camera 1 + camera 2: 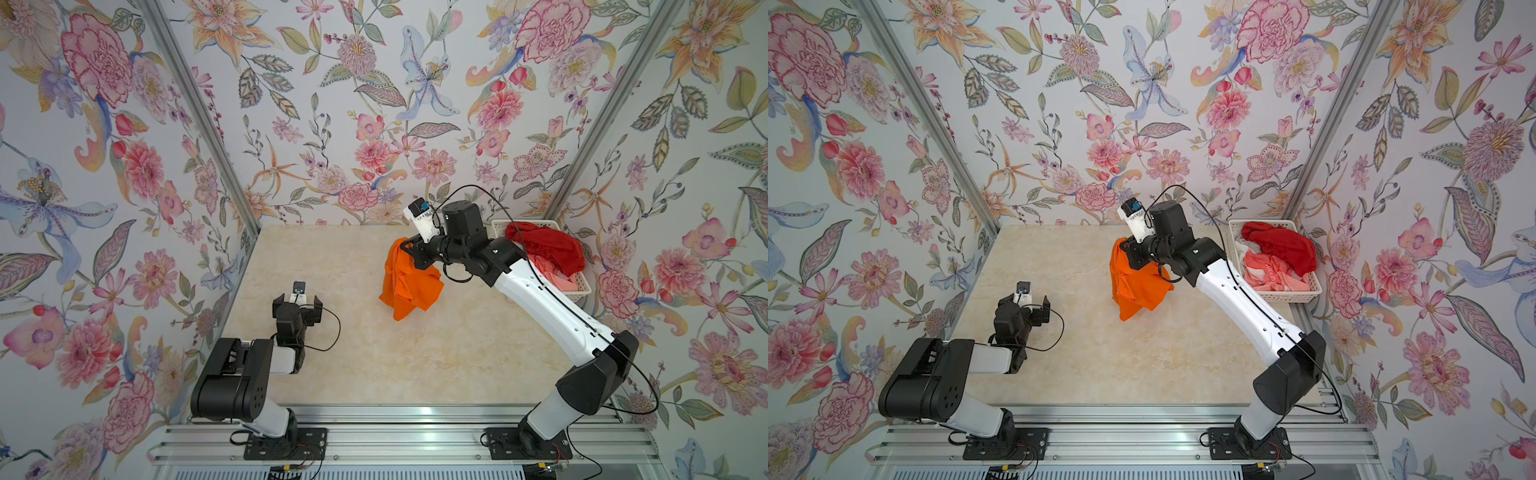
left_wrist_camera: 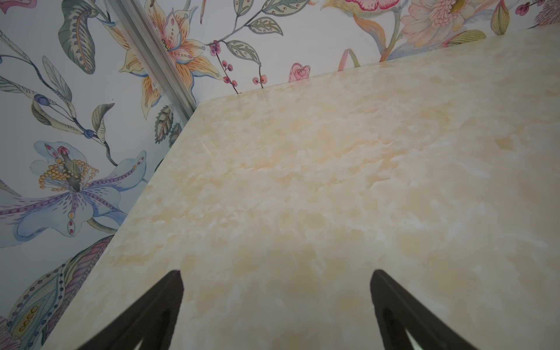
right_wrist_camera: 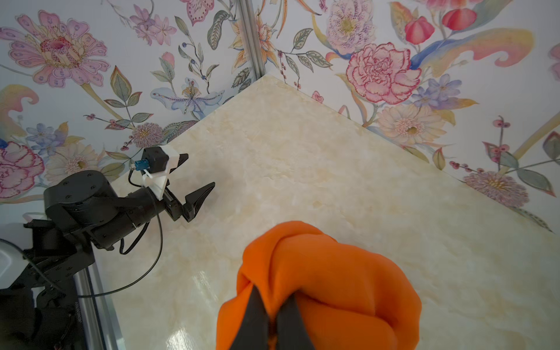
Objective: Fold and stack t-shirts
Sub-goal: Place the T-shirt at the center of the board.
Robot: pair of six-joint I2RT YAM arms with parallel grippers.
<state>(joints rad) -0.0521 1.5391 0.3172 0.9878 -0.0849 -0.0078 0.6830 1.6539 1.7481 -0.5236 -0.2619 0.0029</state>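
Orange cloth hangs in a bunch from the right gripper [image 1: 406, 246], whose jaws are pressed together on a gathered fold near the top of the orange t-shirt [image 1: 409, 280]. The right wrist view shows the two dark fingers [image 3: 256, 315] nipped tight with fabric bulging out around them. The garment is held aloft over the middle of the tabletop [image 1: 332, 365], somewhat toward its far edge, and whether its lowest corner brushes the surface cannot be told. Held by one pinch, it droops twisted rather than flat, which suggests it is on its way from the basket [image 1: 1285, 296] to the open working area where it can be spread. That white slotted basket stands in the far right corner of the tabletop. It holds the red t-shirt [image 1: 1281, 245], heaped on top, and the coral-pink-and-white t-shirt [image 1: 1273, 272] below it, both unfolded. The left gripper [image 1: 298, 301] sits low near the left edge, jaws spread wide and empty over bare surface. It is probably kept ready to catch a second corner so the two arms can stretch the shirt out. No shirt is folded yet, so the task looks to be at its start.
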